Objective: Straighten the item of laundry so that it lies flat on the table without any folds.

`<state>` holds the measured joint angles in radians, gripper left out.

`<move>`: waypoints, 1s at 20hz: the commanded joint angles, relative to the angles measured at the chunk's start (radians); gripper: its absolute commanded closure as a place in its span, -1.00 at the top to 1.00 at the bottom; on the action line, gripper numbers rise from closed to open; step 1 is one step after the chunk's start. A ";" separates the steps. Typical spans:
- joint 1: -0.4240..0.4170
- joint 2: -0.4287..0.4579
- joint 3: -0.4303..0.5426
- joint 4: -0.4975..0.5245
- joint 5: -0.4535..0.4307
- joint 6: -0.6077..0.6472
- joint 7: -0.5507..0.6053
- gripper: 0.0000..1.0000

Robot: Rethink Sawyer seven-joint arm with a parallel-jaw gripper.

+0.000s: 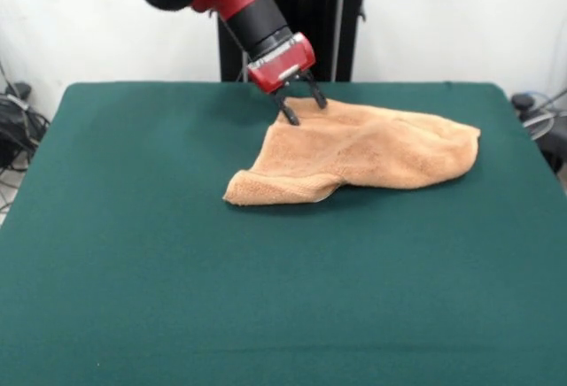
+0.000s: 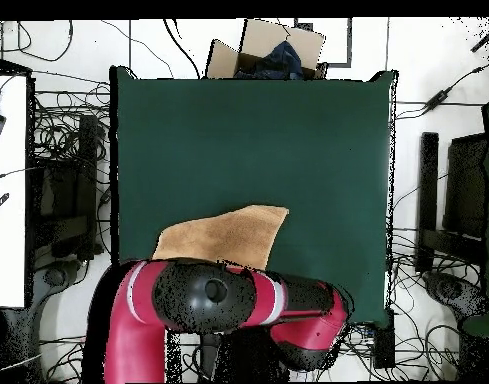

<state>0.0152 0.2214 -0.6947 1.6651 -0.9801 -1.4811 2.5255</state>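
On the left we see much free green counter (image 1: 133, 253). Towards the right, the gripper (image 1: 301, 107) stands at the towel's (image 1: 372, 151) far edge with its fingers (image 1: 288, 111) wide apart, holding nothing. From above, the red arm (image 2: 218, 300) hides the towel's near part and the gripper.

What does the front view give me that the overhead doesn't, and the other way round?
Only the front view shows the gripper, its two fingers apart at the towel's far edge, and the folded-over corner nearest the camera. Only the overhead view shows the whole table outline and a cardboard box beyond its far edge; there the arm hides the gripper and part of the towel. Both show the towel rumpled, not flat, on the robot's half of the table.
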 commanded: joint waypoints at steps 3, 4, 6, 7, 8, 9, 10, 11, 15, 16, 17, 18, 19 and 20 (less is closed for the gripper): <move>0.203 -0.014 -0.070 0.059 0.077 0.504 -0.012 1.00; 0.205 -0.017 -0.074 0.057 0.068 0.507 -0.008 1.00; 0.217 -0.031 -0.086 0.041 0.009 0.526 0.027 1.00; 0.218 -0.040 -0.095 0.028 -0.038 0.537 0.058 1.00; 0.212 -0.049 -0.099 0.022 -0.058 0.543 0.056 1.00; 0.202 -0.061 -0.109 0.008 -0.094 0.555 0.059 1.00; 0.190 -0.072 -0.110 -0.001 -0.118 0.567 0.054 1.00; 0.178 -0.083 -0.111 -0.011 -0.141 0.580 0.049 1.00; 0.133 -0.121 -0.066 0.004 -0.156 0.614 0.002 1.00; 0.128 -0.128 -0.059 0.007 -0.163 0.622 0.001 1.00; 0.134 -0.144 -0.057 0.004 -0.192 0.632 0.025 1.00; 0.134 -0.154 -0.055 0.003 -0.210 0.641 0.035 1.00; 0.130 -0.163 -0.057 -0.006 -0.237 0.646 0.051 1.00; 0.130 -0.171 -0.058 -0.009 -0.251 0.651 0.059 1.00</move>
<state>0.1672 0.0939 -0.8317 1.7192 -1.1547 -0.8931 2.5255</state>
